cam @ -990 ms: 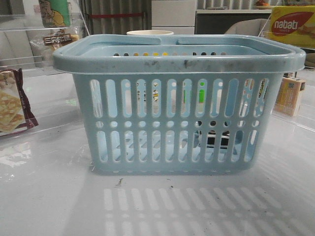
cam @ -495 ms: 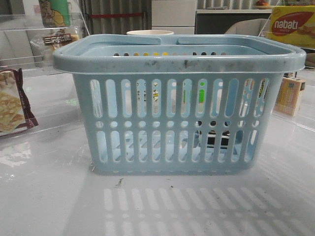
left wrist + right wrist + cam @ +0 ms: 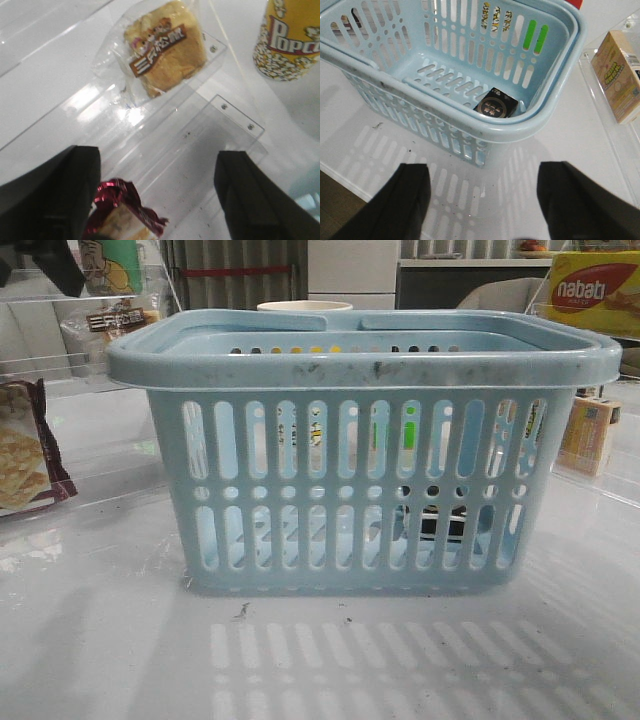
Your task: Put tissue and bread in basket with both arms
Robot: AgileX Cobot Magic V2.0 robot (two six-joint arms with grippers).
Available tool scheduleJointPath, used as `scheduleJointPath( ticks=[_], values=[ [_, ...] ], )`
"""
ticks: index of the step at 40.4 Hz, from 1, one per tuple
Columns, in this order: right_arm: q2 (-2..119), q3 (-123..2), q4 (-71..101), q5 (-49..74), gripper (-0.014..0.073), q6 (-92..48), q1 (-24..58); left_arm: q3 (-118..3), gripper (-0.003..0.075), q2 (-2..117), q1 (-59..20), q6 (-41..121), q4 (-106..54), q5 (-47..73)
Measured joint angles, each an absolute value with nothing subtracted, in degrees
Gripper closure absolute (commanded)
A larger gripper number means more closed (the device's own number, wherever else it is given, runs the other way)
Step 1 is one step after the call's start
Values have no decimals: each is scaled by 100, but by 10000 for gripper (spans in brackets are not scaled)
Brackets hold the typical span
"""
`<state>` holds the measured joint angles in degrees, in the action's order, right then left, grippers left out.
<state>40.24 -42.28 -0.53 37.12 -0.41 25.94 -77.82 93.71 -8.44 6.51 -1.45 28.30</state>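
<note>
Both hands wide, empty; left hand (image 3: 157,195) newly over bread (image 3: 166,46).

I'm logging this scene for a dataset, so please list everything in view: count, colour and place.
basket: one, light blue, centre of the table.
tissue: one, black packet, on the basket floor in a corner.
bread: one, golden-brown in clear wrapper, on a clear acrylic shelf left of the basket.
cracker packet: one, maroon-edged, table's left edge.
popcorn tub: one, yellow, near the bread.
nabati box: one, yellow and red, back right.
small carton: one, tan, right of the basket.
table: one, white, under everything.
left end effector: one, black, open, above the shelf.
right end effector: one, black, open, above the table beside the basket.
</note>
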Motion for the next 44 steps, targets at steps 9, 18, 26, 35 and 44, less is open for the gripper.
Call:
scheduleJointPath(
  ticks=[9,18,26,35,44],
  values=[
    [4024,-4228,-53,3712,34,-41,2594,-8884,190,10571,-592,629,-377,2777],
    [4024,-4228,-53,3712,34,-41,2594,-9445,190,11380,-563,629,-466,2335],
    [4024,-4228,-53,3721,34,-41,2594,-9495,217,11691,-563,629,-515,1915],
    [4024,-4228,-53,3721,34,-41,2594,-9509,433,11737,-563,629,-515,1706],
    [4024,-4228,-53,3721,34,-41,2594,-9509,605,11737,-563,629,-518,1691]
  ],
)
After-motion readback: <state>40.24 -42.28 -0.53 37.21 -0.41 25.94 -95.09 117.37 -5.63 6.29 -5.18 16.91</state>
